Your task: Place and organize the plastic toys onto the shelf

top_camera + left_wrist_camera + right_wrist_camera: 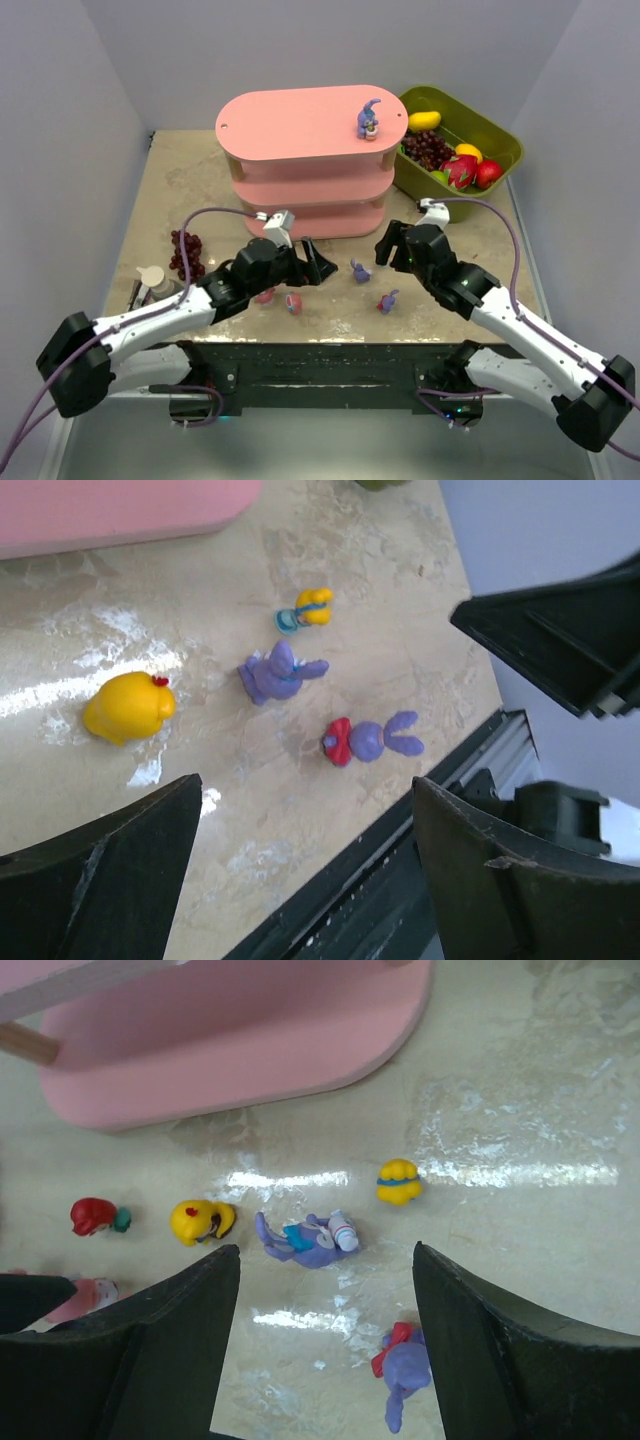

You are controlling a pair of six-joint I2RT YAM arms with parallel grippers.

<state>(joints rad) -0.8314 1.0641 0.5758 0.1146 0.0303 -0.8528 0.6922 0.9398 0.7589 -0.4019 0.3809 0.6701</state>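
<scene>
The pink shelf (300, 150) stands at the back middle, with one purple bunny (368, 118) upright on its top board. Two more purple bunnies (360, 271) (388, 300) lie on the table between my grippers. In the right wrist view a bunny with a red bow (405, 1370) lies between my open right gripper's (325, 1360) fingers, close to the right one. Beyond it are a bunny with a blue bow (308, 1238), two yellow toys (200, 1221) (398, 1181) and a red toy (95, 1216). My left gripper (312, 262) is open and empty over the table in front of the shelf.
An olive-green bin (500, 135) with fake fruit stands at the back right. A dark grape bunch (186, 250) and a pale bottle (152, 278) lie at the left. Two pink-and-white toys (265, 296) (293, 303) sit below my left arm.
</scene>
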